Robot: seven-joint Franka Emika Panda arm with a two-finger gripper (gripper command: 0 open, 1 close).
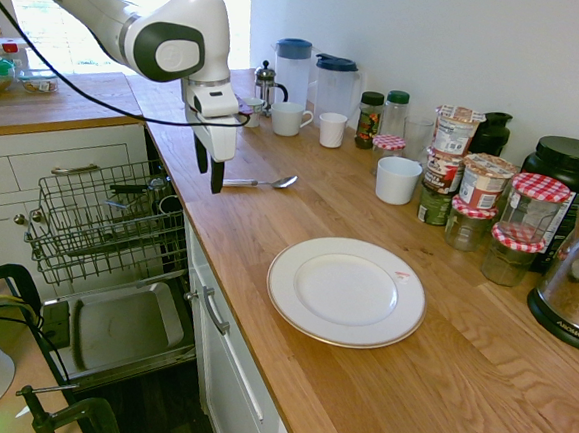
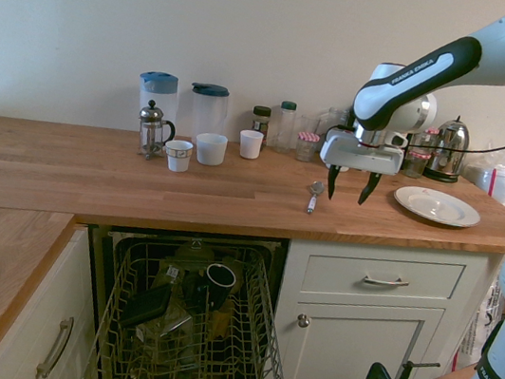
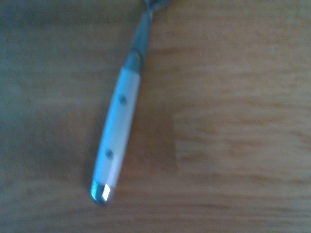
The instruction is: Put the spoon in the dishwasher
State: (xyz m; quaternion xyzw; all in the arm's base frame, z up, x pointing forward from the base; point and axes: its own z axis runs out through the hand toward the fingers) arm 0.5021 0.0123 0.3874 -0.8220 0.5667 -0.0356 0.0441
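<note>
So behind the claw (image 2: 350,187) there's a plain off-white wall (image 2: 286,41), and below it a warm brown wooden bench (image 1: 270,210) with visible plank lines. White panelled cabinets (image 2: 368,323) with metal handles sit lower than the claw, and super bright daylight pours through a pale, washed-out window (image 1: 166,6) beyond it.

Bright window glare — wrist view softly blurred

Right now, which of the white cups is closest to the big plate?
The plain cup beside the jars with checked lids. The other white cups stand farther back from the plate.
</note>
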